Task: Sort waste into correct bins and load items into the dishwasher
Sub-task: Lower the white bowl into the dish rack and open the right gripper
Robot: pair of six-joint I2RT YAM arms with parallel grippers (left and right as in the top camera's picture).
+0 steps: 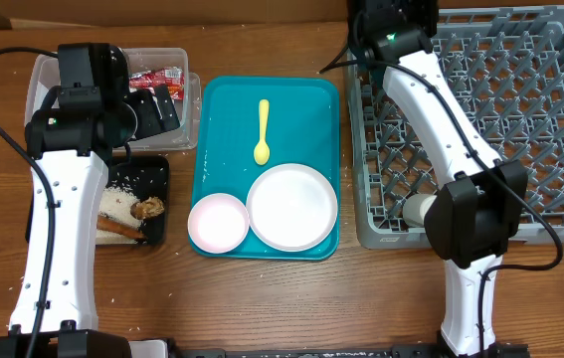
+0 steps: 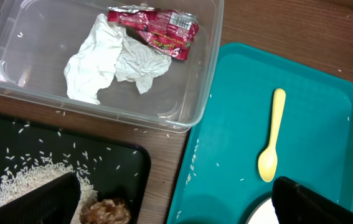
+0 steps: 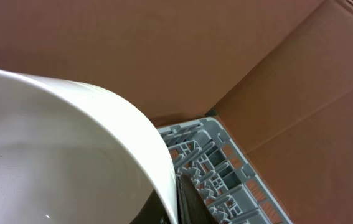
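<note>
Overhead, the right fingers (image 3: 190,200) clamp a white bowl (image 3: 70,143) by its rim above the grey rack's (image 1: 520,119) 11 o'clock corner. The left fingers (image 2: 42,202) gape wide, empty, at the teal tray's (image 1: 224,119) 9 o'clock side.

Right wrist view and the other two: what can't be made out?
Clear bin: overhead, left arm covers most contents.
Wrapper: left wrist, print too small to read.
White dish: left wrist, cut by bottom edge; plate or bowl unclear.
</note>
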